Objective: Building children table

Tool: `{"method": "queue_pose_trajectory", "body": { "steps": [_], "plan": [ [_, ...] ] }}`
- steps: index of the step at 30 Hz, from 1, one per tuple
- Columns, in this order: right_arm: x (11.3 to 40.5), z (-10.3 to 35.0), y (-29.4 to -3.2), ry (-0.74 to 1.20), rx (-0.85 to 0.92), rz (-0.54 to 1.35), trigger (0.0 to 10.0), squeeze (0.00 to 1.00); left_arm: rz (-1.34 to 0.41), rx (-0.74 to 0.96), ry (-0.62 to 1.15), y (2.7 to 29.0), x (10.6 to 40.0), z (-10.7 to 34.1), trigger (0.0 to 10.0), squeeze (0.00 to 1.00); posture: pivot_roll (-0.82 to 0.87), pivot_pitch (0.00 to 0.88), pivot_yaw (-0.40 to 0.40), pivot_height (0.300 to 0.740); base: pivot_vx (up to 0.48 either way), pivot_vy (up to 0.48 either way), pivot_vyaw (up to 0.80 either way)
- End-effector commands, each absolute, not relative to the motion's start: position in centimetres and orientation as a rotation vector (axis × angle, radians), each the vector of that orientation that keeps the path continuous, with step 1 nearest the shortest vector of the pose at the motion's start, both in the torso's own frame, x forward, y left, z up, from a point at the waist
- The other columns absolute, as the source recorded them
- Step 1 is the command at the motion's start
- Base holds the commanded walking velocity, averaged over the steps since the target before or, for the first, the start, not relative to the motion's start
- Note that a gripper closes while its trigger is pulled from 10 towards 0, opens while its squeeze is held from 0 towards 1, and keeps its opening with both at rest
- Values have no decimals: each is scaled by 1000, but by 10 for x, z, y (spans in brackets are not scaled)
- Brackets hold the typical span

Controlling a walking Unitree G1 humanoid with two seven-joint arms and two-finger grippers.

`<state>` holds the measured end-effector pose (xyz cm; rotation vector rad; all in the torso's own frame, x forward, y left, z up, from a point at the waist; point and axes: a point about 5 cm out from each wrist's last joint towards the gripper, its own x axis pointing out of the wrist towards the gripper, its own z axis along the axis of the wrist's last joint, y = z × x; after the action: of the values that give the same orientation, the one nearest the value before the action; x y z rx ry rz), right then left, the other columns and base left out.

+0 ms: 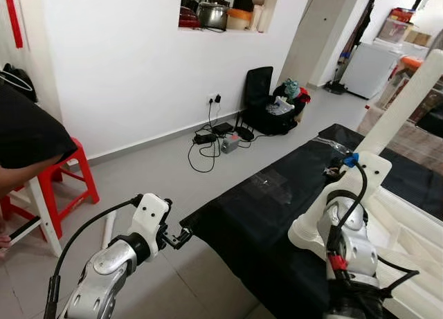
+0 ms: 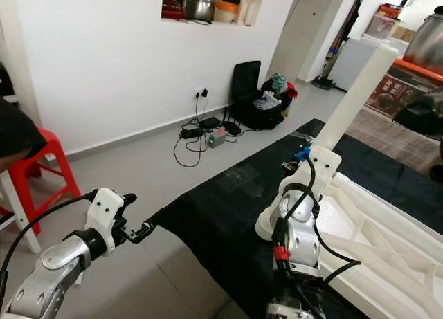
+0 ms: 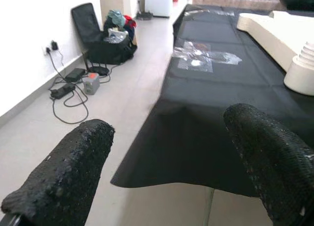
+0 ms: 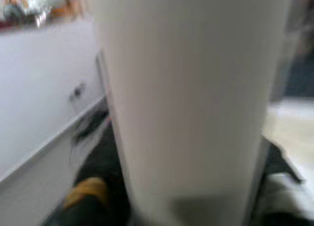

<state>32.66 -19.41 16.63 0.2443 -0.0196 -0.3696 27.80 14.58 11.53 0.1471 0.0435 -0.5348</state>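
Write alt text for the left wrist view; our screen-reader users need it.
Two black fingers of the left gripper, spread apart, frame the near edge of a black-covered table. A white tabletop piece lies on it; cables and a black bag sit on the floor by the wall.

Table leg (image 1: 405,101) upright on tabletop (image 1: 415,229), stool (image 1: 59,184) far left

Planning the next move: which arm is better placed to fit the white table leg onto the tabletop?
Probably the right. The right gripper is up against the white table leg above the white tabletop; the left gripper hangs open past the black cloth's edge.
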Motion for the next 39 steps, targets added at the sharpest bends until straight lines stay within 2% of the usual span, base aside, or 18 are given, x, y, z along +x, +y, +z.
{"method": "queue_pose_trajectory", "body": {
  "steps": [1,3,4,5,8,13,14,20,21,23,24,27,29,32,33,35,38,39],
  "plan": [
    [336,174,-183,-82,290,-175,10000,1000,-557,144,51,138,278,113,10000,0,124,0,-157,740,0,0,0],
    [339,182,-180,-119,303,-106,10000,1000,-557,142,50,138,278,114,10000,0,124,0,-157,740,0,0,0],
    [342,194,-176,-162,301,65,10000,0,-558,140,49,139,278,114,10000,0,124,0,-160,740,0,0,0],
    [342,194,-176,-162,301,65,10000,0,-558,140,49,139,278,114,10000,0,124,0,-160,740,0,0,0],
    [338,205,-179,-152,111,543,10000,0,-567,138,45,139,277,114,10000,0,134,0,-167,740,0,0,0],
    [345,203,-192,-103,5,545,10000,0,-567,139,42,139,278,114,10000,0,134,0,-167,740,0,0,0],
    [356,206,-199,-93,-9,491,0,0,-558,140,38,139,278,115,10000,0,149,0,-187,740,0,0,0],
    [371,190,-213,-5,-24,243,0,0,-549,140,38,140,277,114,10000,0,153,0,-185,740,0,0,0],
    [372,180,-231,49,30,21,0,0,-549,141,39,140,276,114,10000,0,147,0,-179,740,0,0,0],
    [371,172,-244,89,69,-126,0,0,-549,142,39,141,276,114,10000,0,147,0,-179,740,0,0,0],
    [360,155,-260,138,137,-353,0,0,-547,144,40,141,276,114,10000,0,145,0,-171,740,0,0,0],
    [334,129,-272,192,202,-622,0,0,-541,151,41,142,278,114,10000,0,142,0,-165,740,0,0,0],
    [327,124,-274,202,211,-675,0,0,-539,153,41,142,278,115,10000,0,142,0,-165,740,0,0,0],
    [314,117,-241,207,200,-651,0,0,-539,155,45,142,279,114,10000,0,117,0,-147,740,0,0,0],
    [312,116,-221,217,209,-588,10000,0,-540,155,46,141,280,113,10000,0,112,0,-143,740,0,0,0],
    [321,127,-187,153,229,-379,10000,0,-545,152,44,138,282,114,10000,0,110,0,-143,740,0,0,0],
    [327,142,-173,45,208,-256,10000,0,-550,150,41,136,283,115,10000,0,115,0,-146,740,0,0,0],
    [330,150,-171,5,222,-217,10000,1000,-551,150,40,136,283,115,10000,0,116,0,-149,740,0,0,0]
  ]
}}
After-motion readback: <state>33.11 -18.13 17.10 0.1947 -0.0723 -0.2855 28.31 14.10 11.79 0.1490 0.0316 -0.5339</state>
